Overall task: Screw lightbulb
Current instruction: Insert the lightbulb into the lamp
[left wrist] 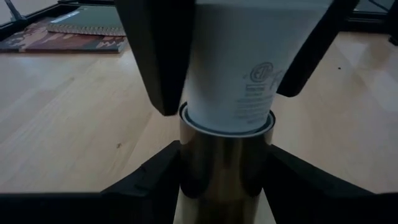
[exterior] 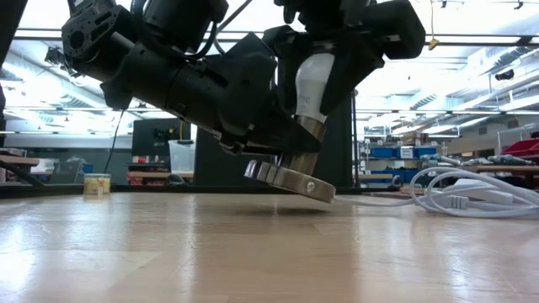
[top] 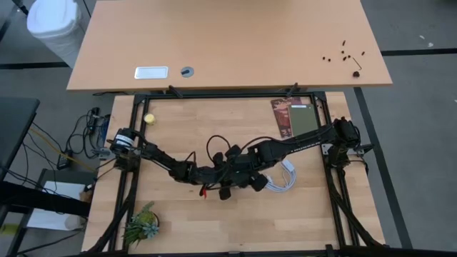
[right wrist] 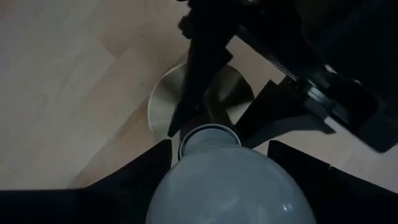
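Observation:
The white lightbulb (exterior: 312, 80) stands with its narrow base in the metal neck (exterior: 306, 135) of the round greyish-metal socket disc (exterior: 290, 181), near the table's middle. My left gripper (left wrist: 224, 180) is shut on the socket neck and comes in from the table's left. My right gripper (right wrist: 230, 168) is shut on the bulb from above. In the right wrist view the bulb's frosted dome (right wrist: 230, 193) fills the foreground, with the disc (right wrist: 163, 102) beyond it. In the high view both grippers meet at mid-table (top: 230, 176), and the bulb is hidden under them. My left gripper pinches the socket's shiny metal neck (left wrist: 205, 168) between its two fingers, just below the bulb's white base (left wrist: 239, 74). The fingers come slanting down from the table's left. The socket is tilted, and its disc seems lifted clear of the table. My right gripper pinches the bulb between its two fingers (left wrist: 155, 56), one on each side of its white body (right wrist: 208, 140) above the socket neck. The fingers point down along the bulb. The bulb stands slightly tilted in the socket.
A coiled white cable (exterior: 472, 189) lies on the table just right of the socket, and also shows in the high view (top: 285, 175). A small yellow tub stands at the far left, a notebook (top: 296, 118) at the far right, and a small plant (top: 141, 225) at the near left.

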You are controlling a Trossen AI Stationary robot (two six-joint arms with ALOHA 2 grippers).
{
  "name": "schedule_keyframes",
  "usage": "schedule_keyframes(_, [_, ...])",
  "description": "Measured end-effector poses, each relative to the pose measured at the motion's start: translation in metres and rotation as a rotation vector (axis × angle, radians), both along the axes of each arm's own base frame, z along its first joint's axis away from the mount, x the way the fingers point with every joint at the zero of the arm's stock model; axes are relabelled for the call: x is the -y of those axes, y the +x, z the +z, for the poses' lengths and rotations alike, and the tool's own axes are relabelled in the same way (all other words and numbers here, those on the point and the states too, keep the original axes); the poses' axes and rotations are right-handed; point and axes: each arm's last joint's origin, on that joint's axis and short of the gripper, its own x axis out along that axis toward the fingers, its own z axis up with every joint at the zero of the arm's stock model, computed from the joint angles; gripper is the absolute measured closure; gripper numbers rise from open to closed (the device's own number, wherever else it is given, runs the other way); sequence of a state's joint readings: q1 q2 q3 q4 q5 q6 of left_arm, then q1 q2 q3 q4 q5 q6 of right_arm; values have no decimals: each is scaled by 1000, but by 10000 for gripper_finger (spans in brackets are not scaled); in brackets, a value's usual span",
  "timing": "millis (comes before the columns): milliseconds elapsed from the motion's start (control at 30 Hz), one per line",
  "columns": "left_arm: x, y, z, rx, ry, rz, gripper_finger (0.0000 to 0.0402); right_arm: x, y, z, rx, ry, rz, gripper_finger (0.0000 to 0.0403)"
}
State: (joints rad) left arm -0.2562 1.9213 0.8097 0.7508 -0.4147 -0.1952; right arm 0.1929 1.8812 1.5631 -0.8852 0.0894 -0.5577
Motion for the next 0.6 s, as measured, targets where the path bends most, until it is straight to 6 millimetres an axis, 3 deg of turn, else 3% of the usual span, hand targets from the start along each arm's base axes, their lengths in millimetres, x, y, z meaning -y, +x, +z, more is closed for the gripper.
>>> schedule_keyframes(400, [-1, 0, 1, 22, -1, 64, 200, 5, 3, 1, 36, 132, -367, 137])
schedule_keyframes(600, [-1, 0, 2, 29, 5, 85, 200, 10, 4, 2, 59, 253, -669, 129])
